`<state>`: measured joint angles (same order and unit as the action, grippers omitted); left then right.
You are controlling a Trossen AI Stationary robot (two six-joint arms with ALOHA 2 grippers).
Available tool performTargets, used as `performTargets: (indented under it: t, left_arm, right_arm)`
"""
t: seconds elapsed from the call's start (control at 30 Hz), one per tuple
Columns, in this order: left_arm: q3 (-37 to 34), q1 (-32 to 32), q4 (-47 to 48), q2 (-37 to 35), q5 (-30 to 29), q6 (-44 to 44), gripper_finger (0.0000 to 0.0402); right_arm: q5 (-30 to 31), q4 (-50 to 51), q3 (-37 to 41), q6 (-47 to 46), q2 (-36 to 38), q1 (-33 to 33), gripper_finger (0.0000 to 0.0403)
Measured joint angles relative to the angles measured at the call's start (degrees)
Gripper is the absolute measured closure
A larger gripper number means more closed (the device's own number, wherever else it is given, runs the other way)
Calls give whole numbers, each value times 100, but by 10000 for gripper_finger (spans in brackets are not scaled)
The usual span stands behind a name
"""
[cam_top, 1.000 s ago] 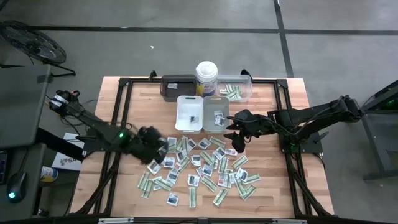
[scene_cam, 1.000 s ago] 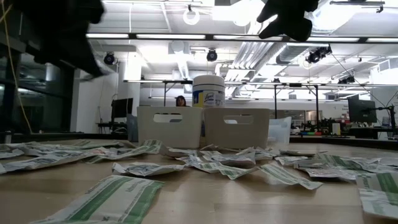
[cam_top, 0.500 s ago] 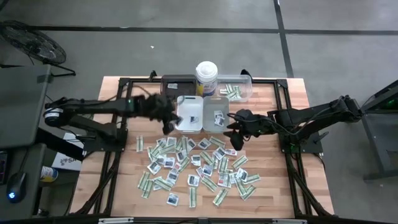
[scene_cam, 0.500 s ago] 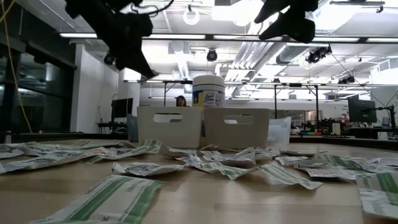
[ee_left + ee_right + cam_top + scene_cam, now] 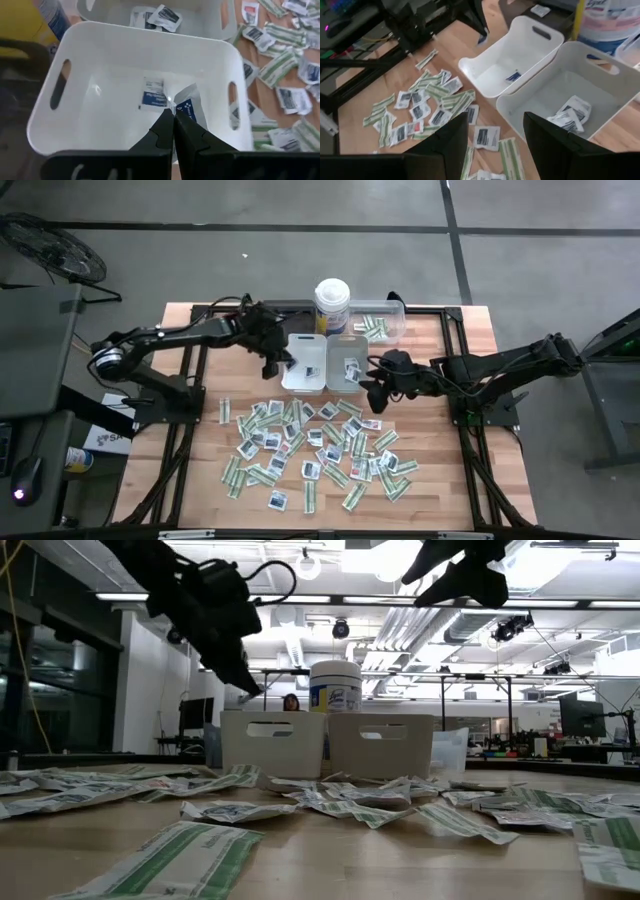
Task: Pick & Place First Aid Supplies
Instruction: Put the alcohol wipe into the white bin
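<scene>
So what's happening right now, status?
Left gripper shut on sachet over white tray. Right gripper open, waiting above the pile. Nothing blocking.

We are seeing the left arm swinging away from the scattered packets on the bench's left half and reaching over the white tray [image 5: 305, 365], where its left gripper [image 5: 283, 363] is now hanging at the tray's left rim. Its fingers [image 5: 165, 131] are pressed together on a white sachet with blue print [image 5: 190, 109], which is dangling above the tray's inside. The right gripper [image 5: 371, 387] seems to be edging slightly toward the trays, though the shift is faint.
</scene>
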<state>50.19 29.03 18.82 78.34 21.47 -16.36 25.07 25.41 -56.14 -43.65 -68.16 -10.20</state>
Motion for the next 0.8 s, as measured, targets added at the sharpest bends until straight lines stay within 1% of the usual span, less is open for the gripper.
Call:
performTargets:
  t: [0.13,0.4,0.6,0.8]
  left_arm:
    - [435,-18,52,357,1,-396,401]
    - [1435,-17,1076,1364,-195,-1083,401]
    - [1816,-26,1463,1904,-207,-1191,401]
    - [1858,-143,1471,2175,-258,-949,401]
  right_arm:
    - [168,0,0,-146,0,1,219]
    - [205,0,0,-288,0,2,219]
    - [299,2,0,-410,0,0,219]
    - [418,13,0,-403,0,2,219]
